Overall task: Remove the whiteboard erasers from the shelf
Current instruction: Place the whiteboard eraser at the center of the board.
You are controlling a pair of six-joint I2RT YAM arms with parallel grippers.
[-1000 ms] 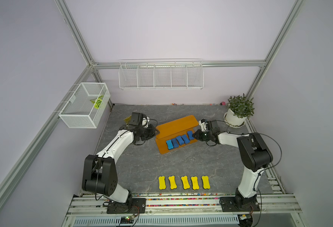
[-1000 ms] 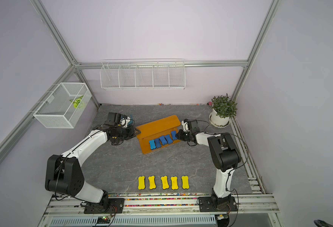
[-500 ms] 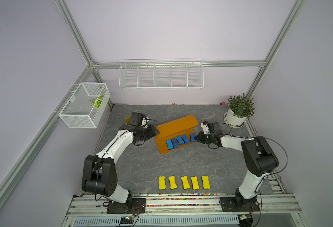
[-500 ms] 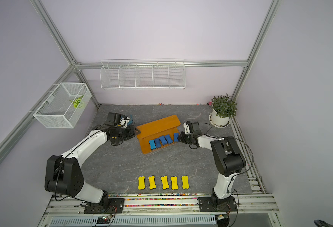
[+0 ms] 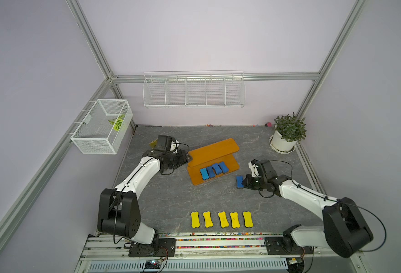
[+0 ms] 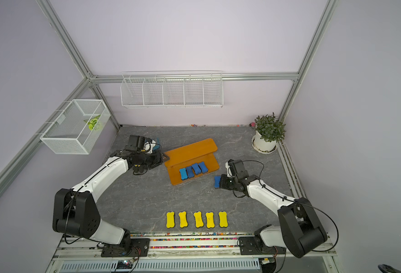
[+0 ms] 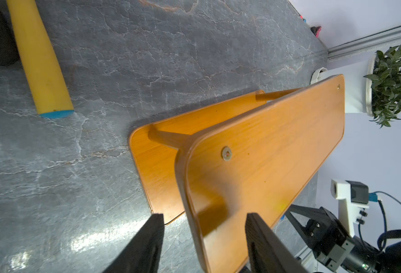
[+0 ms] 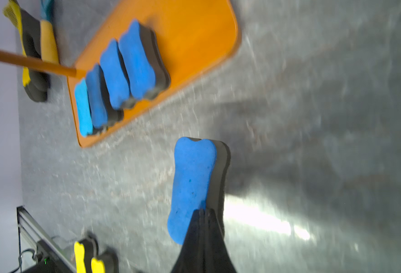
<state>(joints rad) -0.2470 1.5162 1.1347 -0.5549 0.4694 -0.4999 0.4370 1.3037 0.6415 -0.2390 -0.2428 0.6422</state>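
**Six erasers off the shelf, four blue ones left**

Clock read in a top view: 12 at the back wall, 6 at the robot's rail, shelf [image 5: 213,151] at the dial's centre.

Done, as I judge it: five yellow erasers [image 5: 222,219] lie in a neat row on the table [image 5: 161,196] at 6 o'clock. They are well apart from the shelf, side by side and not touching. A fifth blue eraser [image 8: 194,184] is off the shelf too, at about 4 o'clock, near the lower board's corner. The right gripper [image 8: 203,212] is clenched on one end of it, with the blue face and dark underside both showing. Whether it touches the table I cannot tell.

Left to do: four blue erasers [image 5: 213,170] sit on the lower board [image 5: 196,180], packed in a row with neighbours touching. The upper board [image 7: 265,146] is bare. Roughly six in ten done, with the held one not yet set down.

Left gripper [image 7: 204,214] is at the shelf's 9 o'clock end. It is released, jaws apart, astride the tip of the upper board, holding nothing.

Counts:
- erasers: ten (five yellow, five blue)
- on shelf four, on table five, in grip one
- shelf: one, two boards
- arms: two
- potted plant [image 5: 287,134]: one, at 2 o'clock
- long wire rack [image 5: 193,105]: one, five bays, on the wall at 12 o'clock
- wire basket [image 5: 93,144]: one, at 10 o'clock, a green leaf inside
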